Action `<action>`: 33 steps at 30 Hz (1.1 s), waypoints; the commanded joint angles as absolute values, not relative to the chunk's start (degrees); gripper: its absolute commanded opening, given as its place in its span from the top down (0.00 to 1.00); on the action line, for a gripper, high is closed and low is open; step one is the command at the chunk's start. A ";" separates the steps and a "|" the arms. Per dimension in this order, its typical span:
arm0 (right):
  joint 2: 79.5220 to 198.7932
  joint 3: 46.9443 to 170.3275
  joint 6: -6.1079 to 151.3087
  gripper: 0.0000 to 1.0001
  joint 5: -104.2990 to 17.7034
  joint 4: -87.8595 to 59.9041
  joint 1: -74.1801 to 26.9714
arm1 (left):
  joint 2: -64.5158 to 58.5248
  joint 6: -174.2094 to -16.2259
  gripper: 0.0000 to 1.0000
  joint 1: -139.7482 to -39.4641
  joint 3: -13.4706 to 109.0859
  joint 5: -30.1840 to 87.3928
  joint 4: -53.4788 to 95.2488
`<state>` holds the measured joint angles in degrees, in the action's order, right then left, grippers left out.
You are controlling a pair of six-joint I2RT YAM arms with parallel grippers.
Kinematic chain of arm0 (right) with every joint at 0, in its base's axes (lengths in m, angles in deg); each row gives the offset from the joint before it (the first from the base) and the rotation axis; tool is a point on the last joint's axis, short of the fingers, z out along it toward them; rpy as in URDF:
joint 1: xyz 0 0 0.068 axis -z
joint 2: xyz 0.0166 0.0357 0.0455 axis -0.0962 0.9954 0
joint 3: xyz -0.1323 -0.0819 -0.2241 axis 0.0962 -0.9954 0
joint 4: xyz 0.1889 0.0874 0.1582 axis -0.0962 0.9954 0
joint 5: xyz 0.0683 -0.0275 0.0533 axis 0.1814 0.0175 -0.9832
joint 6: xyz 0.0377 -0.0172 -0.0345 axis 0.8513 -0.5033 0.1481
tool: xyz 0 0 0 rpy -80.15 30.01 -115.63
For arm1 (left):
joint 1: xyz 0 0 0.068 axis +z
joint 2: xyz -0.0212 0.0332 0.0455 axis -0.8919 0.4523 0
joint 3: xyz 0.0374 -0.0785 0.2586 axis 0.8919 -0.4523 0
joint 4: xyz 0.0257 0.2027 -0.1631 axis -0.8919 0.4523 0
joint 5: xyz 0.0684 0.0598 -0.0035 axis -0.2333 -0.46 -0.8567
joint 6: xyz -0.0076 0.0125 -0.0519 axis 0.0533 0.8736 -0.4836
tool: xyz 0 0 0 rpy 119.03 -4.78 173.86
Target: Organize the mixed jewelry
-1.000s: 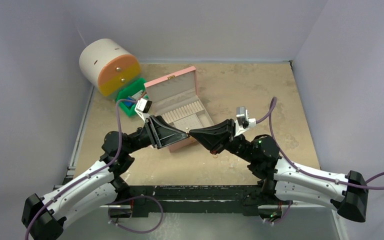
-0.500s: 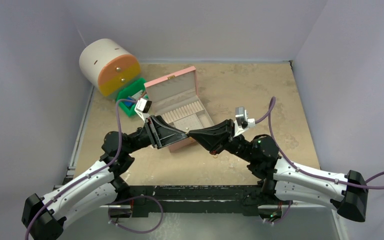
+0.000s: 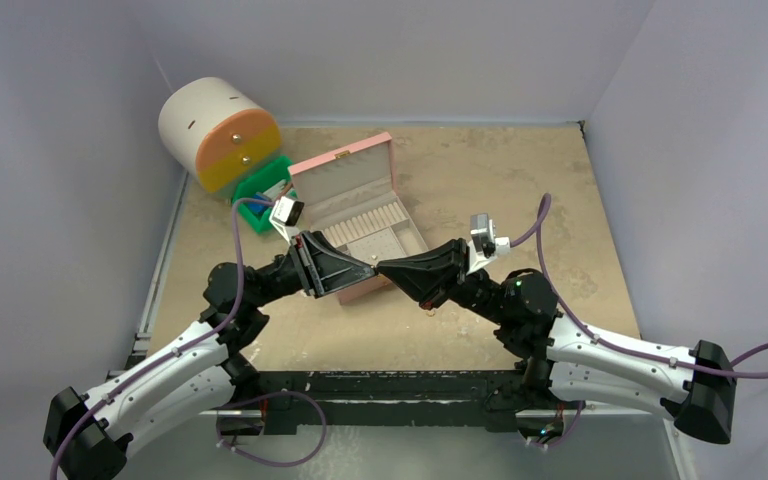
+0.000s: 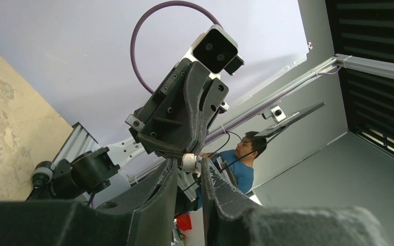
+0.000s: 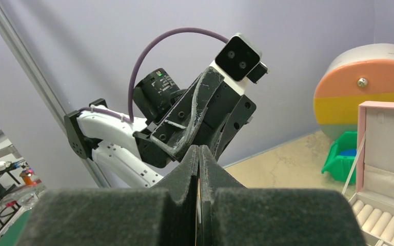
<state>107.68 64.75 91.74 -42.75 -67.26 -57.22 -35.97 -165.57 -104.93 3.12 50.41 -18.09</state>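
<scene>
A small pale piece (image 4: 188,162) of jewelry is between the tips of the left fingers (image 4: 156,205), which stand narrowly apart on either side of it. The right fingers (image 5: 182,177) are pressed together and meet the piece tip to tip; whether they grip it cannot be told. Seen from above, the meeting point hangs over the near edge of an open pink box (image 3: 360,292) on the sandy worktop (image 3: 480,170), with a green bin (image 3: 260,190) just left of the box.

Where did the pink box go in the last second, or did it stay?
No. The pink box sits unmoved, its lid corner still beside the green bin.
</scene>
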 commanded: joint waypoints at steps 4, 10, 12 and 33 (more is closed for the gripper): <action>107.54 64.99 91.89 1.00 -43.17 -70.48 -57.58 | -36.21 -165.46 0.81 -105.21 5.07 51.02 -21.13; 107.43 64.76 91.89 1.00 -43.13 -70.08 -57.58 | -35.96 -165.29 0.90 -105.21 5.35 51.08 -20.87; 107.47 64.75 91.89 1.00 -43.13 -69.91 -57.58 | -35.97 -165.13 0.95 -105.22 5.50 51.12 -20.75; 100.87 64.05 90.77 0.46 -36.74 -61.54 -57.58 | -36.64 -150.54 1.00 -105.21 11.33 49.35 1.14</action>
<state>103.92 63.83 92.03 -40.69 -64.11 -57.24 -36.73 -158.71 -105.13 6.84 50.21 -6.84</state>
